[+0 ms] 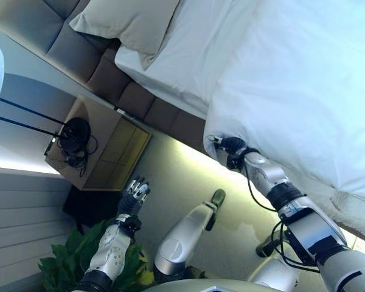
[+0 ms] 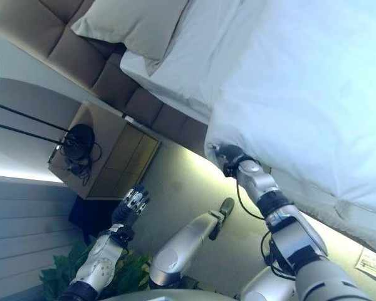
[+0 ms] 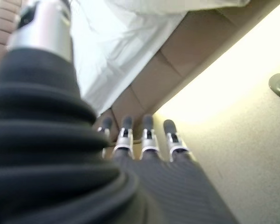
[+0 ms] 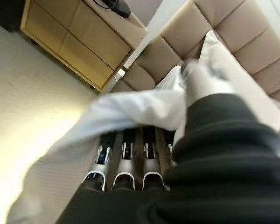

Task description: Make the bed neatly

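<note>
White, soft duvet (image 1: 292,91) covers most of the bed, its corner hanging over the bed's side edge, and my right hand (image 2: 230,157) has its fingers (image 4: 123,151) opening under that corner, cloth draped over them. From there the duvet's length runs away from the beige pillow (image 1: 131,21) at the padded brown headboard (image 1: 79,55). My left hand (image 1: 132,194) hangs spread and empty, well apart above the floor.

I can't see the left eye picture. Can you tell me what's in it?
The robot's right hand is opening under the corner of a white duvet on the bed. Its left hand hangs open over the floor, near a wooden nightstand.
</note>
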You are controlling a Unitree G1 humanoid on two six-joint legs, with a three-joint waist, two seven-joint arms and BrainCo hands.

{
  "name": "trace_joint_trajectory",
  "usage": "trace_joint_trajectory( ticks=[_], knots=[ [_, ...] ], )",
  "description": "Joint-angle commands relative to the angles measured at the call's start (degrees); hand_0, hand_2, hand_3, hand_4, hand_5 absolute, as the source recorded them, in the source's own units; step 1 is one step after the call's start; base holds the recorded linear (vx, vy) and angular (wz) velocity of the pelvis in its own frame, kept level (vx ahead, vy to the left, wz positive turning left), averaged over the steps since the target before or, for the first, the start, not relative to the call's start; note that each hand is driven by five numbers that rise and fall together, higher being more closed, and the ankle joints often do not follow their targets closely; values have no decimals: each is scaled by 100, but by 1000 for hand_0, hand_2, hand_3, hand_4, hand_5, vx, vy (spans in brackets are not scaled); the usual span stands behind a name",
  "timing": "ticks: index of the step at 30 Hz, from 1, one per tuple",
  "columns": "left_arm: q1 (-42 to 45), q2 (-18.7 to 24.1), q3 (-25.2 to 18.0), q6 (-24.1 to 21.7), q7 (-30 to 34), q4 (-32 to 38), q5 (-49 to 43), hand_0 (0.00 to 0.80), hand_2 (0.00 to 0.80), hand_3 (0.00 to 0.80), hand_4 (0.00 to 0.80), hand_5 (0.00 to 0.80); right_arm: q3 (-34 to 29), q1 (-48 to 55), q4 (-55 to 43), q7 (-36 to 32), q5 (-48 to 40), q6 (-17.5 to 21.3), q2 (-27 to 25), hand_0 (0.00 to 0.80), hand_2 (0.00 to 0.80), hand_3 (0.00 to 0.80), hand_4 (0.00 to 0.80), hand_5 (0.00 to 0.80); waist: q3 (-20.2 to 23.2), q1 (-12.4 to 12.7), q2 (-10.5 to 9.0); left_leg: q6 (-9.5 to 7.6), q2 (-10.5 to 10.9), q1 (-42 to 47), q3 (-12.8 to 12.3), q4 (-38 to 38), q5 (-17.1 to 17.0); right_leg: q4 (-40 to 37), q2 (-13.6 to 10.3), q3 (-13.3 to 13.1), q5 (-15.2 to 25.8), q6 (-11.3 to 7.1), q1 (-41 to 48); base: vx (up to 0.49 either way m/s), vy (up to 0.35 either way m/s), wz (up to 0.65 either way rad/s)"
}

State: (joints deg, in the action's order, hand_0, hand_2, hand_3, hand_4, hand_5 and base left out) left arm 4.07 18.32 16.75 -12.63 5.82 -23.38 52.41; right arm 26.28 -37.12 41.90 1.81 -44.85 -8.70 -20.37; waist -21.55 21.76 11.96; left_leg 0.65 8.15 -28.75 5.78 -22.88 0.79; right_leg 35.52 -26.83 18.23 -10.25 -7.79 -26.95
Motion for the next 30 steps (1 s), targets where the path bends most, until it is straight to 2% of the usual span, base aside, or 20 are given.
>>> trace_joint_trajectory(
  ticks=[1, 4, 10, 12, 15, 16, 19, 21, 23, 24, 25, 27, 30],
  knots=[
    [-65, 127, -167, -164, -19, 106, -184, 0, 0, 0, 0, 0, -361, 138, -224, 100, -639, 607, 283, 0, 0, 0, 0, 0, -88, 119, -51, 81, -58, -189, -255, -266, -138, -333, 22, -404, 1324, -193, 24, 0, 0, 0],
    [-26, 81, -170, -315, -46, 95, -145, 0, 0, 0, 0, 0, -576, 415, -56, 161, -923, 917, 341, 0, 0, 0, 0, 0, -136, 64, -41, 60, -81, -262, -272, -267, -141, -337, 85, -447, 1292, -180, -58, -15, -6, -1],
    [-58, 69, -236, -719, -187, 6, -251, 0, 0, 0, 0, 0, -847, 841, 374, -135, -1264, 1456, 309, 0, 0, 0, 0, 0, -244, -26, -97, 43, -135, -404, -304, -245, -145, -390, 216, -465, 1265, -191, -176, -60, -42, -6],
    [-72, 86, -255, -842, -301, 25, -326, 0, 0, 0, 0, 0, -937, 974, 477, -208, -1366, 1541, 276, 0, 0, 0, 0, 0, -260, -62, -128, 40, -153, -432, -314, -236, -144, -399, 260, -484, 1255, -191, -209, -37, -47, -5],
    [-95, 174, -299, -1152, -746, 51, -909, 0, 0, 0, 0, 0, -1054, 1193, 699, -419, -1568, 1645, 228, 0, 0, 0, 0, 0, -289, -126, -192, 39, -195, -440, -321, -201, -134, -404, 330, -523, 1258, -190, -256, -24, -54, -11],
    [-123, 275, -279, -1330, -1119, 58, -1475, 0, 0, 0, 0, 0, -1098, 1294, 761, -494, -1652, 1658, 224, 0, 0, 0, 0, 0, -301, -162, -231, 42, -221, -447, -330, -186, -133, -396, 362, -544, 1263, -192, -282, -17, -52, -11],
    [-234, 403, -203, -1535, -1506, 82, -1730, 0, 0, 0, 0, 0, -1236, 1511, 890, -701, -1745, 1631, 186, 0, 0, 0, 0, 0, -314, -247, -332, 42, -284, -462, -365, -131, -152, -432, 445, -571, 1238, -191, -302, -20, -49, -14],
    [-317, 486, -165, -1801, -1993, 51, -2252, 0, 0, 0, 0, 0, -1366, 1622, 1145, -952, -1776, 1656, 147, 0, 0, 0, 0, 0, -344, -322, -391, 45, -348, -444, -381, -80, -139, -480, 505, -580, 1210, -182, -305, -35, -53, -30],
    [-449, 624, -63, -2030, -2777, 27, -3130, 0, 0, 0, 0, 0, -1427, 1678, 1306, -1059, -1869, 1677, 143, 0, 0, 0, 0, 0, -368, -381, -452, 45, -402, -451, -389, -44, -143, -516, 569, -595, 1220, -183, -323, -74, -59, -28],
    [-556, 719, 15, -2103, -3233, 32, -3686, 0, 0, 0, 0, 0, -1465, 1698, 1362, -1100, -1910, 1662, 144, 0, 0, 0, 0, 0, -386, -412, -474, 13, -434, -513, -412, 27, -322, -599, 605, -554, 1384, -114, -376, -106, -47, -17],
    [-616, 763, 62, -2124, -3481, 38, -3938, 0, 0, 0, 0, 0, -1483, 1717, 1383, -1112, -1938, 1655, 143, 0, 0, 0, 0, 0, -394, -431, -494, 12, -452, -518, -420, 30, -321, -598, 623, -562, 1387, -116, -388, -110, -40, -17],
    [-940, 977, 227, -2021, -4409, 87, -5077, 0, 0, 0, 0, 0, -1546, 1782, 1539, -1246, -1997, 1613, 138, 0, 0, 0, 0, 0, -432, -544, -577, 13, -529, -539, -443, 42, -309, -589, 694, -594, 1382, -119, -445, -40, -33, -27],
    [-1442, 1177, 534, -1598, -5195, 167, -6186, 0, 0, 0, 0, 0, -1573, 1790, 1662, -1344, -2011, 1538, 96, 0, 0, 0, 0, 0, -478, -700, -654, 5, -611, -557, -482, 59, -299, -568, 786, -657, 1375, -129, -531, -45, 5, -28]
  ],
)
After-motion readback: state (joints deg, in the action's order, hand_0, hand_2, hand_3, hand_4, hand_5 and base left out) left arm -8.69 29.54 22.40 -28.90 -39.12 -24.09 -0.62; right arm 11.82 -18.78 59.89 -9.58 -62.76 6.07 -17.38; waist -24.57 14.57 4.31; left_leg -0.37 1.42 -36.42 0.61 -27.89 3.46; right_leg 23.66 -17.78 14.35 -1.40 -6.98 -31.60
